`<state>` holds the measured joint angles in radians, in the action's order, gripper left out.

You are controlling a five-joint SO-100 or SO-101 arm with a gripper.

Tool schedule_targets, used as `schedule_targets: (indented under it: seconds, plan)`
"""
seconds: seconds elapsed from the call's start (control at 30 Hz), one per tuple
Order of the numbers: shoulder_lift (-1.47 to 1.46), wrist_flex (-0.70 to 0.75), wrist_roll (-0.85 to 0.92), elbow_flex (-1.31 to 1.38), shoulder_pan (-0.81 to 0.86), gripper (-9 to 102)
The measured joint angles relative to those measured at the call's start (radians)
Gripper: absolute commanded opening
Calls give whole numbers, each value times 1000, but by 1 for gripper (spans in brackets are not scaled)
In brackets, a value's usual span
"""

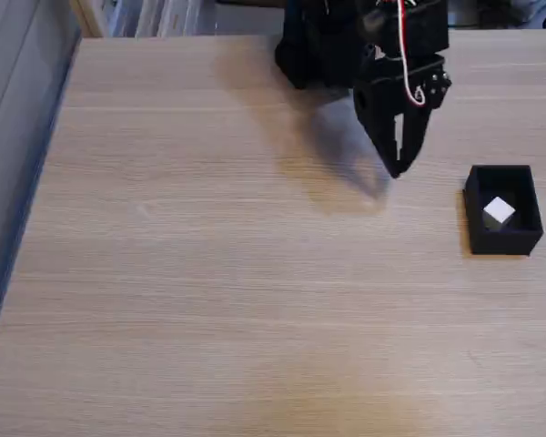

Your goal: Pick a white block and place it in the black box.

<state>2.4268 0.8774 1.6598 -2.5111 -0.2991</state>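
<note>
On a pale wood-grain table (209, 273), the white block (499, 211) already lies inside the black box (502, 238), so the empty gripper (398, 169), fingers pressed together nearby, apparently needs only to retreat.

My arm at the table's far edge.
My gripper (398, 167) points down, fingers pressed together, holding nothing.

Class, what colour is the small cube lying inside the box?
White; the white block sits in the black box, fixed view.
</note>
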Motion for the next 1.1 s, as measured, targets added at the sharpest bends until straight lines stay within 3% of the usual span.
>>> schedule_targets:
  seconds: [0.5, 0.8, 1.1]
  plan:
    - [692, 282, 121, -577, 328, 0]
    - [873, 451, -35, -580, 298, 0]
    - [899, 466, -51, -581, 252, 0]
